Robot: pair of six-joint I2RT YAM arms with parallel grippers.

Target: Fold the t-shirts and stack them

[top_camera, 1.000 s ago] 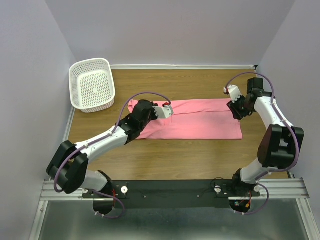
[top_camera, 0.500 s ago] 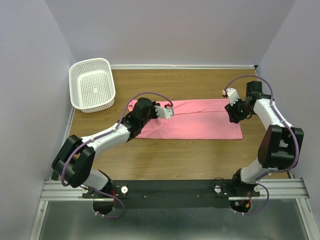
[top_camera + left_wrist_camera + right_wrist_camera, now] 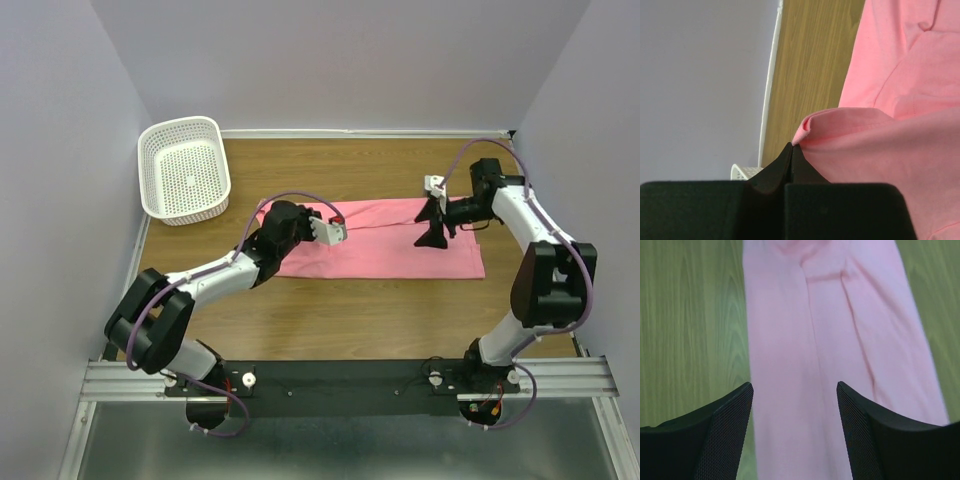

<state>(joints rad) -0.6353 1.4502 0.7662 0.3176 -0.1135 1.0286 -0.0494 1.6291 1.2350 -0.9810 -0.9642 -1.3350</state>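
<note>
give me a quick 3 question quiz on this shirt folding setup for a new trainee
1. True or false: the left gripper is shut on a raised fold of the pink t-shirt.
2. Pick one. The right gripper is: A) shut on the t-shirt; B) open over the t-shirt, holding nothing; C) shut and empty.
3. Fill in the gap: the white basket stands at the table's far ___ corner, apart from the t-shirt.

Key: 1 true; 2 B; 3 left.
</note>
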